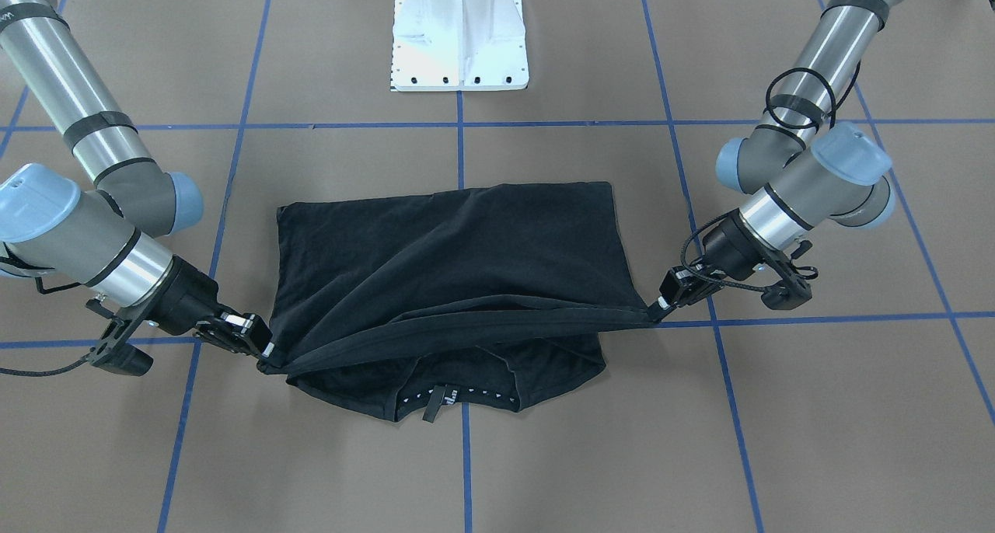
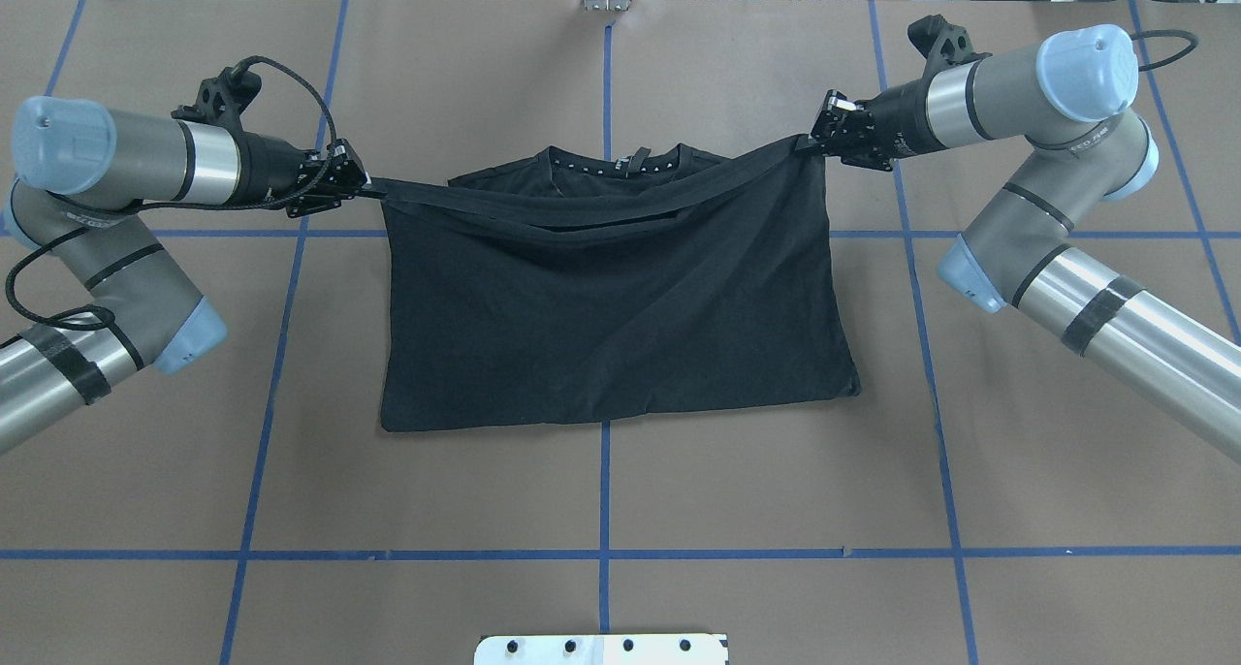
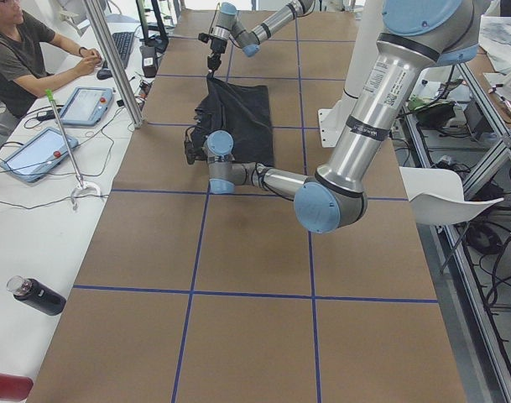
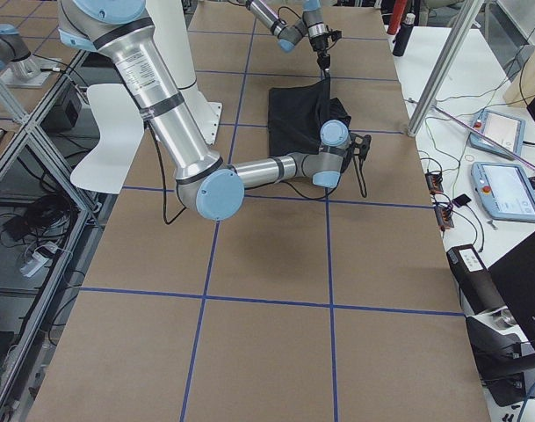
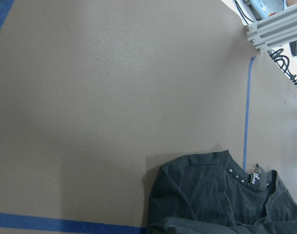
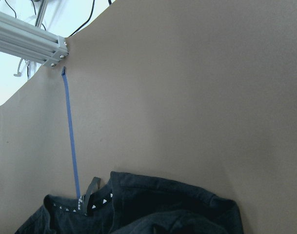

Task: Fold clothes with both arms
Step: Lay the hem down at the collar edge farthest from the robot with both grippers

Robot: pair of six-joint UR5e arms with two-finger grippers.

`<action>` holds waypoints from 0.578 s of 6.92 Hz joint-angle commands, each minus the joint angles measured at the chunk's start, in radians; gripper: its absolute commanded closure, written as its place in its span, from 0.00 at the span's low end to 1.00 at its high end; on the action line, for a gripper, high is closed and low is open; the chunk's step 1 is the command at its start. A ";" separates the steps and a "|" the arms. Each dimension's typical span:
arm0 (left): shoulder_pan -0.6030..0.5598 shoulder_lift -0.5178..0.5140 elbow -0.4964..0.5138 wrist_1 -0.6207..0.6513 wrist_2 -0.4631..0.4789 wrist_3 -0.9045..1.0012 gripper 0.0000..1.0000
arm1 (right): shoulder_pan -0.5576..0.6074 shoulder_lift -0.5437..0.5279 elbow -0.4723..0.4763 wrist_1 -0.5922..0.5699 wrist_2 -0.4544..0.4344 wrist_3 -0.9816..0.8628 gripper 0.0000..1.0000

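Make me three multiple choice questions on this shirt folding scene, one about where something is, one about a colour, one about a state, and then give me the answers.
1. Relative to the white pedestal, where does the collar of the T-shirt lie?
A. At the shirt's end nearest it
B. At the shirt's end farthest from it
C. Hanging off the table

2. What colour are the tape lines on the table?
A. Red
B. Yellow
C. Blue

3. What are the left gripper and right gripper doing?
A. Both shut on the shirt's edge
B. Both open above the shirt
C. One shut, one empty

Answers: 1 B, in the front view the collar sits across the shirt from the pedestal. 2 C, the grid lines are blue. 3 A, a fabric edge stretches between the two grippers, above the collar.
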 commanded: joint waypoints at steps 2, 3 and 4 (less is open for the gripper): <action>-0.005 0.002 0.054 0.001 0.010 0.004 1.00 | 0.003 -0.005 -0.028 -0.012 -0.045 0.000 1.00; -0.005 0.000 0.072 -0.001 0.010 0.005 1.00 | 0.003 -0.008 -0.035 -0.012 -0.046 0.000 1.00; -0.005 -0.003 0.073 -0.001 0.010 0.001 1.00 | 0.003 -0.008 -0.035 -0.012 -0.046 0.000 1.00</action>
